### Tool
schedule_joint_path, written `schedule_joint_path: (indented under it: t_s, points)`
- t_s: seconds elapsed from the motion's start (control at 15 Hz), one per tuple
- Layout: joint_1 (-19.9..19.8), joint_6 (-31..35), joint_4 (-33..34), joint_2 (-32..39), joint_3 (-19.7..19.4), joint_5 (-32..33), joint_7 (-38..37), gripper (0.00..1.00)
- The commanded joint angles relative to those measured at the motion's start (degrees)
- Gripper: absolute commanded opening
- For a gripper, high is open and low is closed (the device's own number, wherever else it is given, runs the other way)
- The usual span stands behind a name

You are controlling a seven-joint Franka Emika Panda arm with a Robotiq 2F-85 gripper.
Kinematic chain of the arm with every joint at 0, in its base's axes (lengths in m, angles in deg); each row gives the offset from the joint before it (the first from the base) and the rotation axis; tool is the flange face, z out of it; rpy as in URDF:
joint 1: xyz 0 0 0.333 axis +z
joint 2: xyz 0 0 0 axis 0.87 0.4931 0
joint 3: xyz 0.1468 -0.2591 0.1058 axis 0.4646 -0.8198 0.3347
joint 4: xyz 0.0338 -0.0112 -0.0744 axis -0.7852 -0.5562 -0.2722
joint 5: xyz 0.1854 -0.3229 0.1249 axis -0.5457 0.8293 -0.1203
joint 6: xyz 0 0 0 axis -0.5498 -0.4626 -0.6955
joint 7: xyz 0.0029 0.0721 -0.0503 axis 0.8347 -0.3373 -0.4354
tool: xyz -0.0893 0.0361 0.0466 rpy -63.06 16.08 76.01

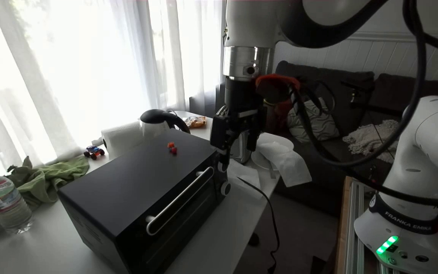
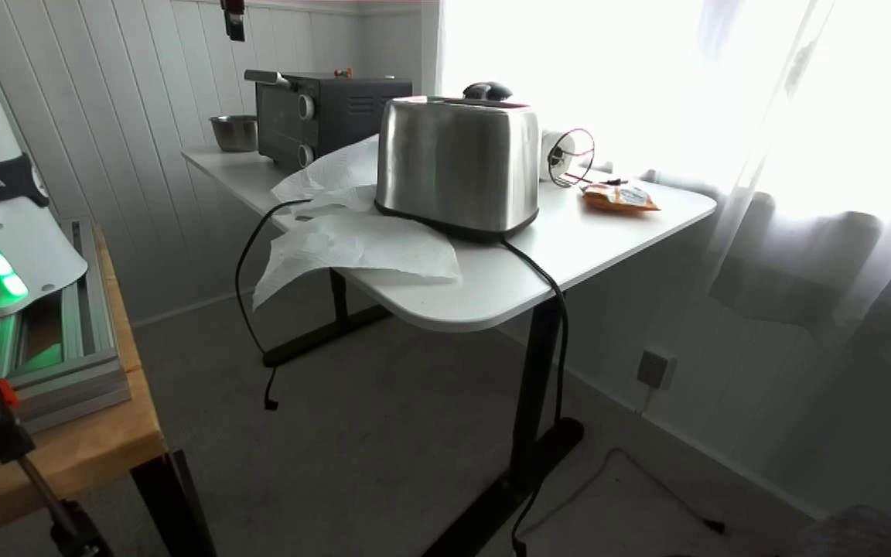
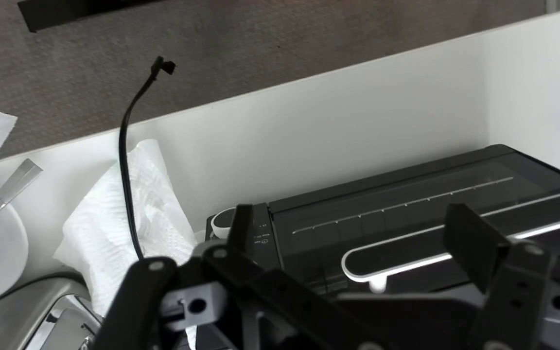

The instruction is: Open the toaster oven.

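In both exterior views, the large black rectangular toaster oven (image 1: 139, 182) is standing on a white tabletop (image 1: 226, 228); its dark glass door (image 3: 396, 221) is sitting closed, and its long horizontal silver-rimmed bar handle (image 3: 409, 267) is running across the upper front; round white-rimmed knobs (image 1: 225, 188) are facing out just beside the door, and a small orange-and-red object (image 1: 172, 147) is resting on the oven's top.

The black two-fingered Robotiq gripper (image 3: 350, 221) is hanging released above the knob end of the oven, its fingers standing wide apart; in the wrist view one end of the handle is showing between them, while the bar is passing behind one finger; in an exterior view a dark fingertip (image 2: 235, 29) is hanging above the level of the handle, apart from it.

A brushed-metal slot toaster (image 2: 457, 166) is standing near the oven's knob end; crumpled white paper sheets (image 2: 364, 247) are lying beside it, one overhanging the table edge; a thin black cord (image 3: 123, 155) is crossing a sheet and dangling past the edge; towards the window, a white paper roll (image 1: 127, 137) is lying near a small blue toy truck (image 1: 94, 152); a rumpled green cloth (image 1: 51, 179) is spreading beside a clear plastic bottle (image 1: 4, 205); an orange plastic packet (image 2: 619, 197) is lying near the slot toaster, and a round steel bowl (image 2: 235, 135) is standing by the oven's opposite end.
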State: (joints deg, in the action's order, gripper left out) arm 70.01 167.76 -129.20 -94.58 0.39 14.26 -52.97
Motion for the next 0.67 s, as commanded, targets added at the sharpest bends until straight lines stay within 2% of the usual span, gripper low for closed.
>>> schedule_joint_path:
  t_s: [0.0,0.53,0.6]
  points:
    - [0.56,5.88,0.02,3.76,-1.97,-4.82,1.95,1.0]
    - [1.96,15.75,-1.26,9.46,-5.31,-11.68,13.5,1.0]
    - [0.93,13.14,-0.27,8.59,-4.22,-8.32,9.63,1.0]
